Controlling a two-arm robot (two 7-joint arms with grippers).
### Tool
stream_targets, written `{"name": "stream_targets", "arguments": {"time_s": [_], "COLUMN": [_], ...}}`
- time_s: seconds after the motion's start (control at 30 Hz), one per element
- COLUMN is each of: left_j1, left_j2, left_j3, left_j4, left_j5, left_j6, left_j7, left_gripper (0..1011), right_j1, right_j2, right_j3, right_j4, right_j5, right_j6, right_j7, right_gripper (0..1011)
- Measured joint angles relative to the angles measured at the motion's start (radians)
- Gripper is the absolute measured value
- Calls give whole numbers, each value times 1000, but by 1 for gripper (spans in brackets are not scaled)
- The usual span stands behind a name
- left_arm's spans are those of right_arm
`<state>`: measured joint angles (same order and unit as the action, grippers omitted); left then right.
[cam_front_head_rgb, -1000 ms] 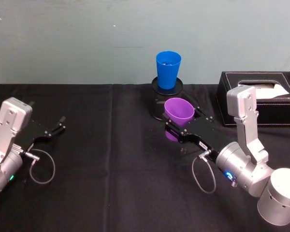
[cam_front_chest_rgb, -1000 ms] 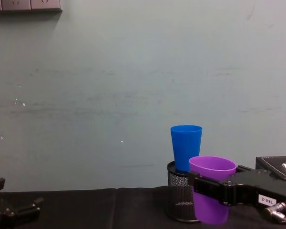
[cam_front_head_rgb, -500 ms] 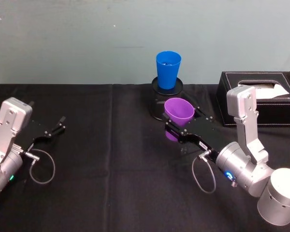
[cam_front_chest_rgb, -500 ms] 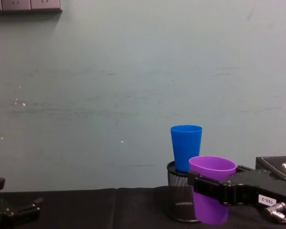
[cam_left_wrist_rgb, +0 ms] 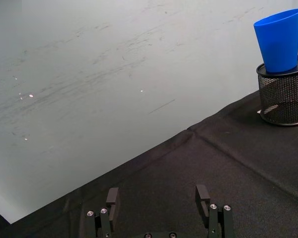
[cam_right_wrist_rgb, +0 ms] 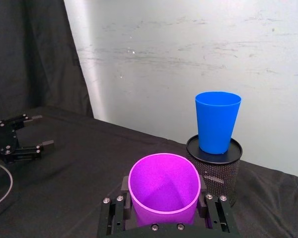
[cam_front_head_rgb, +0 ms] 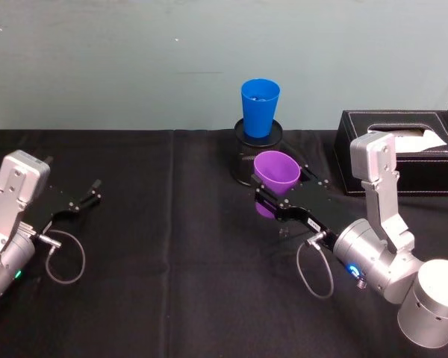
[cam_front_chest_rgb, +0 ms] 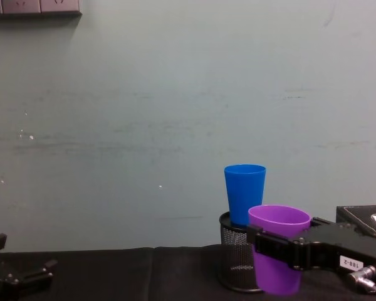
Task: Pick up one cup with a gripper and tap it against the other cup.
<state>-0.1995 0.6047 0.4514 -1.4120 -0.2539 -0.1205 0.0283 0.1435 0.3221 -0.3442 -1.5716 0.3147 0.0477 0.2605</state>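
Between the R gripper's point(cam_front_head_rgb: 280, 190) fingers, the purple cup point(cam_front_head_rgb: 277, 171) is sitting upright, mouth up. The two black fingers are pressing on its sides at approx. mid-height, so the pick-up part is looking done. Whether the cup's base is clearing the black tablecloth point(cam_front_head_rgb: 172, 253) I can't tell for sure. The chest view is showing it v. low, prob. just off the cloth.

Ahead of that gripper & higher up, the blue cup point(cam_front_head_rgb: 259, 107) is standing upright on the flat top of a black mesh pen holder point(cam_front_head_rgb: 244, 158). The purple cup's rim is reaching only a little above the blue cup's base. The two cups aren't touching: a gap is showing btw. them in the R wrist view. So the tap is not yet done.

What's remaining, as I'm judging it: raising the purple cup to the blue cup's height, moving it fwd, & tapping side to side. The blue cup is perching high on a narrow stand, so anything but a light touch is risking a topple.

The L gripper point(cam_front_head_rgb: 86, 201) is resting low over the cloth, well apart to the left of the R one. Its fingers are spreading wide & gripping nothing. A black tissue box point(cam_front_head_rgb: 403, 153) is sitting to the R gripper's right, beyond its arm.
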Motion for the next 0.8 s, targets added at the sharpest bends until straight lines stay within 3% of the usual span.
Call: {"name": "stream_targets", "arguments": {"time_s": [0.8], "left_j1": [0], "left_j2": [0], "left_j3": [0], "left_j4": [0], "left_j5": [0], "left_j6": [0], "left_j7": [0], "left_gripper": [1000], "right_j1": [1], "right_j2": [-3], "right_j3": [1], "right_j4": [1], "right_j5": [-3], "right_j6": [0], "right_j7": [1], "right_gripper": [731]}}
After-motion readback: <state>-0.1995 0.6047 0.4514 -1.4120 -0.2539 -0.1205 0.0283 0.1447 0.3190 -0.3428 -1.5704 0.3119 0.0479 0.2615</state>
